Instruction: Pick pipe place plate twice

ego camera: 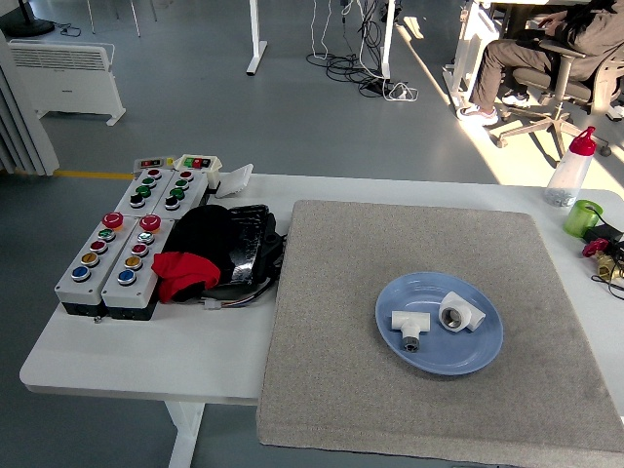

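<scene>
White desk (pixel 117 366) seen from above, near edge at bottom; neither robot hand is in the picture, so their state can't be told.

Far left of desk: grey control boxes (pixel 109 258) w/ rows of coloured push buttons and red mushroom buttons on the two nearest; a smaller box w/ red and green lights behind them; a small white object just beside that, toward the back edge.

Just right of the boxes: a black bundle of gear (pixel 229 244) w/ a red cloth (pixel 183 272) lying on its near-left side; bundle touches the left edge of the mat.

Centre to right: large grey-beige mat (pixel 341 390) covering most of the desk, hanging slightly over the near edge.

On the mat, right of centre: round blue plate (pixel 475 359); two white pipe fittings lie in it. Left pipe fitting (pixel 409 322) is T-shaped, metal-threaded stem pointing toward the near edge; right pipe fitting (pixel 459 314) is chunkier, elbow-like, its round metal-lined opening facing left and near; the two sit just beside each other, touching or nearly so, can't tell which.

Far right back corner: clear squeeze bottle (pixel 569 171) w/ red nozzle, upright; near it a green cup (pixel 583 216); small red and brass bits at the right edge, partly cut off.

Background, top right: a person (pixel 546 44) seated on an office chair on the grey floor, well away from the desk; white radiator (pixel 63 73) top left.
</scene>
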Controlling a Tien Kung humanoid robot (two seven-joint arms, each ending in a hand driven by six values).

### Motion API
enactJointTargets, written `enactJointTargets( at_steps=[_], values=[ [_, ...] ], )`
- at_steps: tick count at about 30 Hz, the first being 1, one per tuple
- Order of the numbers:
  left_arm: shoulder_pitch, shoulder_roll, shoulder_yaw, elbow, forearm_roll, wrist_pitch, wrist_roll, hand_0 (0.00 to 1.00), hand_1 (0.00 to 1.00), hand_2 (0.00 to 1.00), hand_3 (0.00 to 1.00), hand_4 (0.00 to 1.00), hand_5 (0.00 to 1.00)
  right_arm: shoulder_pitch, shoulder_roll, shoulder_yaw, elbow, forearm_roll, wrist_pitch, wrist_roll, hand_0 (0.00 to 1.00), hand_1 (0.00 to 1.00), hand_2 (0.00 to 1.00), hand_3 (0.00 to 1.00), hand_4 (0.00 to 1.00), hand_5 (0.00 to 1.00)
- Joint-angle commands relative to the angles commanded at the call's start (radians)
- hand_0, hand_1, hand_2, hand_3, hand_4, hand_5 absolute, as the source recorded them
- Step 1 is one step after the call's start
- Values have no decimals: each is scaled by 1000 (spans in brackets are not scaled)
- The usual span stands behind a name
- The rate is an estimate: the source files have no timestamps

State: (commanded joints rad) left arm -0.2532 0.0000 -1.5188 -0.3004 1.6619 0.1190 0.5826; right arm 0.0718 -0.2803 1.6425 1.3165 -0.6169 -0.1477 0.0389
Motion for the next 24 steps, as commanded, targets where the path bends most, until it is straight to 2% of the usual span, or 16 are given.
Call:
enactJointTargets(
  at_steps=[3, 4, 21, 22, 24],
  values=[
    [2, 0, -1, 0, 2, -1, 0, 584, 576, 586, 490, 410, 998, 0, 2, -4, -1, 3, 2, -5, 782, 721, 737, 744, 524, 592],
    [2, 0, -1, 0, 2, -1, 0, 584, 576, 585, 490, 410, 998, 0, 2, -4, -1, 3, 2, -5, 779, 719, 737, 744, 507, 635],
    [-4, 0, 7, 2, -13, 1, -1, 584, 576, 585, 489, 410, 998, 8, 7, -2, 1, 3, 4, -11, 765, 702, 721, 741, 503, 657],
    [-4, 0, 7, 2, -13, 1, -2, 584, 576, 585, 489, 410, 998, 8, 7, -2, 1, 3, 6, -12, 759, 703, 724, 749, 507, 703],
    [-5, 0, 7, 2, -12, 1, -2, 584, 576, 585, 489, 410, 998, 8, 7, -1, 3, 1, 8, -14, 759, 703, 724, 749, 507, 703]
  ],
)
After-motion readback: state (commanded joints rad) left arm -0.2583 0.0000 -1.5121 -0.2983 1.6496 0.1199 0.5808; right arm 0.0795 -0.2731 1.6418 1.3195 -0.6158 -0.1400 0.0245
